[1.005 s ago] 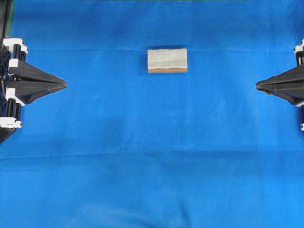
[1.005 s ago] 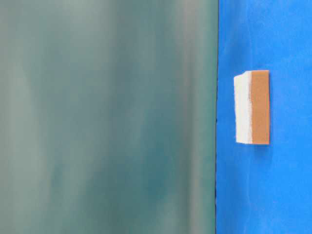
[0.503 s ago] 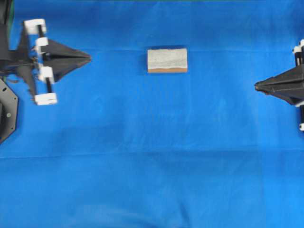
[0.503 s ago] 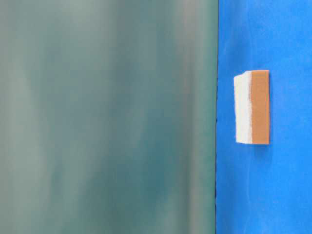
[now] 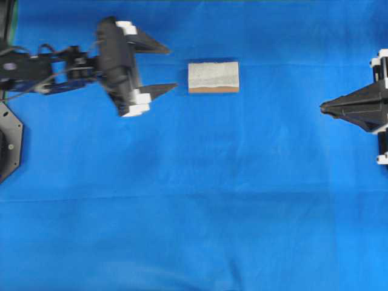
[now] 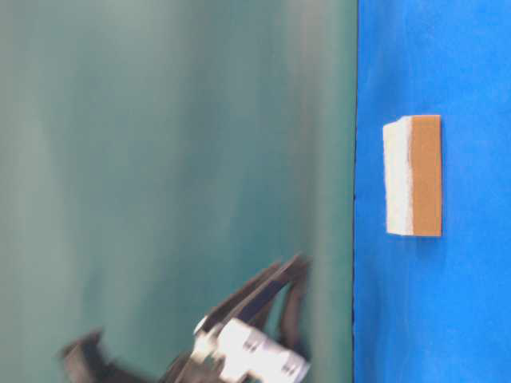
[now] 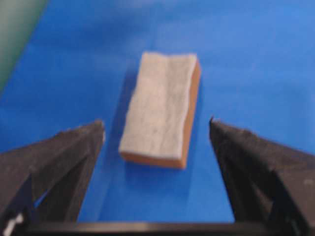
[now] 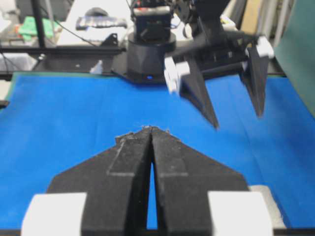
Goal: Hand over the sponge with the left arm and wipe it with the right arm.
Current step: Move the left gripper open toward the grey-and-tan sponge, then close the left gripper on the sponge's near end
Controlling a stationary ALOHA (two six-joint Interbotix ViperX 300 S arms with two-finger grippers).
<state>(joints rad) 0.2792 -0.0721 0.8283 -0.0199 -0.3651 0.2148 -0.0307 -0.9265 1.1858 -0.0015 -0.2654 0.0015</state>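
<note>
We see the left hand (image 5: 163, 66) spread wide just beside the sponge (image 5: 213, 76), likely soft and light, best pinched across its long sides.

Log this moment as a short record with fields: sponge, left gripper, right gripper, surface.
sponge: sponge lies flat on the cloth, pale mottled face up, orange-brown layer along one long edge; nothing touches it
left gripper: left gripper open, fingers spread wide, pointing at the sponge and short of it, blurred
right gripper: right gripper shut, fingers together, at the far right, well apart from the sponge
surface: blue cloth
</note>
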